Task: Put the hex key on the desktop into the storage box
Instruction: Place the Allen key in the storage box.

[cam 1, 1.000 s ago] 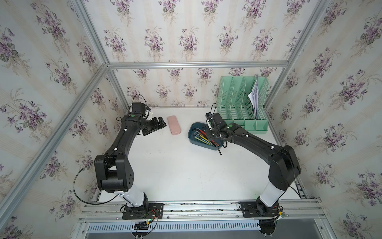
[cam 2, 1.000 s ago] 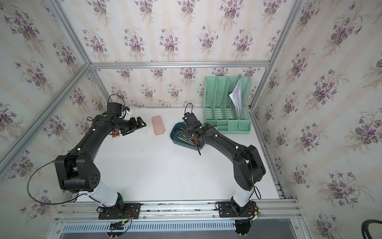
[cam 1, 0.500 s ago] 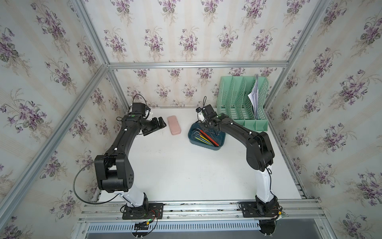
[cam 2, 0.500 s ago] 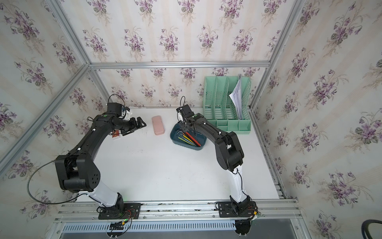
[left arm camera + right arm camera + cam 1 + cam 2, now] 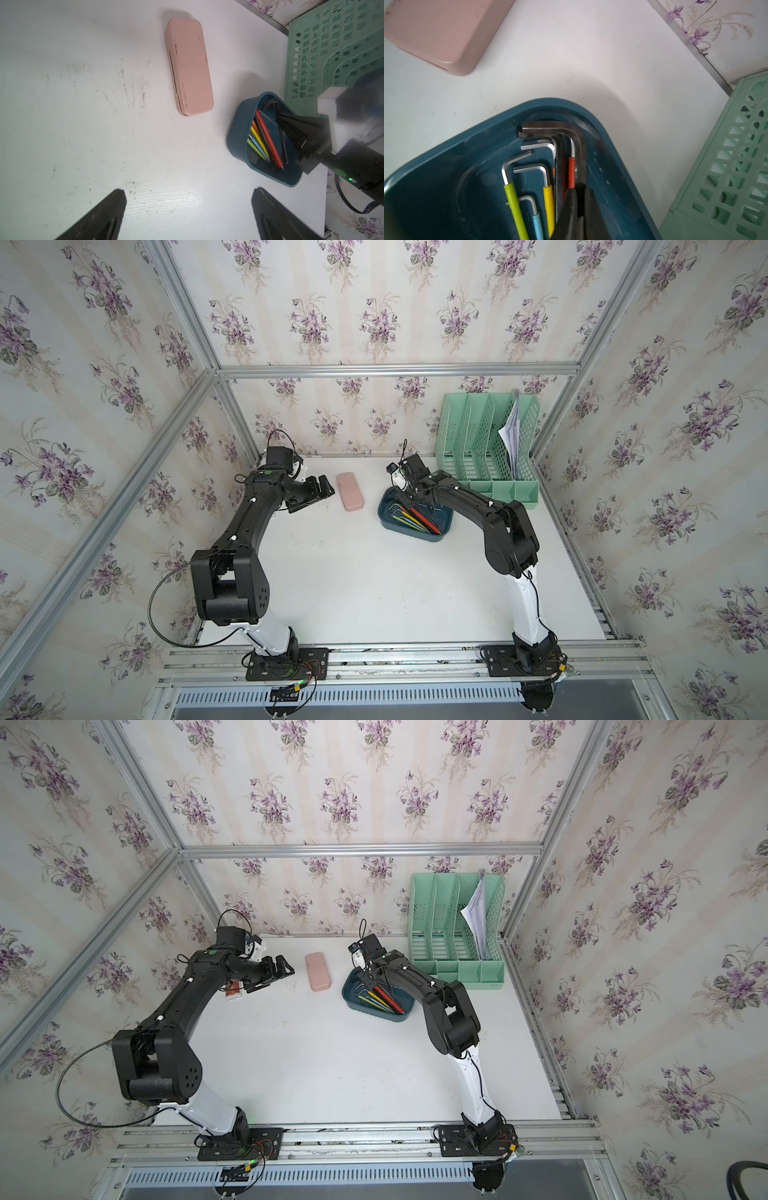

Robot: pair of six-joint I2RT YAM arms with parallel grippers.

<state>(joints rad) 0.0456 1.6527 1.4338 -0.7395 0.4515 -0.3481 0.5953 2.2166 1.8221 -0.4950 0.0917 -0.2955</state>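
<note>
The dark teal storage box (image 5: 384,515) sits on the white desktop (image 5: 353,572) at mid-back, also seen in the other top view (image 5: 348,995). Several hex keys with coloured sleeves (image 5: 415,519) lie in it. My right gripper (image 5: 580,186) reaches down into the box's far end, shut on the shaft of a large dark hex key (image 5: 550,127). That key's bend lies in the box's corner (image 5: 270,102). My left gripper (image 5: 189,191) hangs open over bare desktop left of the box, with nothing between its fingers (image 5: 322,487).
A pink case (image 5: 350,497) lies between the two grippers. A mint-green file organiser (image 5: 486,443) holding papers (image 5: 513,435) stands at the back right, close behind the box. A small orange-brown item (image 5: 233,991) lies under my left arm. Aluminium rails frame the desktop.
My right arm has folded its elbow up and carried the gripper from the box's near edge to its far end. The left arm has not moved.
</note>
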